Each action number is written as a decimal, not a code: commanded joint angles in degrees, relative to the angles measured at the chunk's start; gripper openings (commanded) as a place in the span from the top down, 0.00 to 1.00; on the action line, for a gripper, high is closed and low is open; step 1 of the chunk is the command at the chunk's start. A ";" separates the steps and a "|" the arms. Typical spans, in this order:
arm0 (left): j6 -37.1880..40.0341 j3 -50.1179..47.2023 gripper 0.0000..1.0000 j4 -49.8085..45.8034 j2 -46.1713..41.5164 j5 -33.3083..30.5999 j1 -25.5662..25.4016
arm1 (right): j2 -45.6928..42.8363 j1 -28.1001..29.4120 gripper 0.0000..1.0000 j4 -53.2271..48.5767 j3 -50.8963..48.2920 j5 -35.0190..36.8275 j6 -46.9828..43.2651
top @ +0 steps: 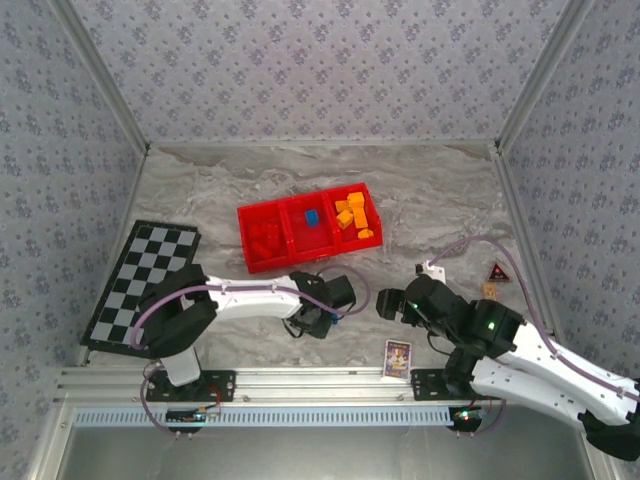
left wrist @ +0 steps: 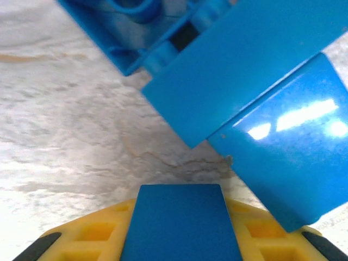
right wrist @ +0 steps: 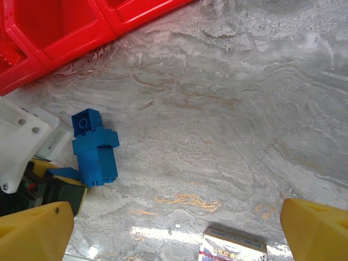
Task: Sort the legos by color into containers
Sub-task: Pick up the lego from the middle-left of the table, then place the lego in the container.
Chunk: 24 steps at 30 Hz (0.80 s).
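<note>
Found red legos [top: 265, 240], orange legos [top: 352, 212] and one blue lego [top: 312, 218] already sorted in tray [top: 246, 240] compartments. Spotted remaining blue legos [right wrist: 95, 155] on table [right wrist: 228, 109] at left gripper [top: 318, 322]; it held one. Saw right gripper [top: 392, 303] spread wide, empty.

- Back of the table [top: 320, 165], between the tray [top: 243, 235] and the back edge: bare marble, open from side to side.
- Right of the tray, toward the right edge: wide and free.
- A small triangle sign [top: 498, 272] and a tiny block [top: 490, 291] stand near the right edge.
- The left arm [top: 250, 293] lies across the near middle, leaving a narrow lane before the tray.
- Blue legos [right wrist: 95, 155] lie by its tip.
- The board [top: 140, 285] covers the near left corner.
- The card [top: 397, 358] lies at the near edge.
- The right arm [top: 480, 335] takes the near right corner, with a small gap between the arm tips.
</note>
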 commanded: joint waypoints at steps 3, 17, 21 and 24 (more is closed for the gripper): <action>-1.82 2.36 0.73 -3.67 -7.66 -8.68 1.94 | -0.32 -0.32 0.00 -0.28 -1.08 1.33 1.03; 10.30 16.78 0.73 -5.58 -9.27 -7.73 17.21 | -2.00 -0.43 0.00 -0.72 -1.96 1.86 1.34; 14.15 22.60 0.72 -4.06 -4.01 -4.56 23.41 | -4.10 -0.42 0.00 -2.79 -2.00 2.08 1.43; 16.10 28.19 0.72 -5.02 1.13 -3.57 26.34 | -6.13 -0.55 0.00 -4.59 -2.34 2.47 1.71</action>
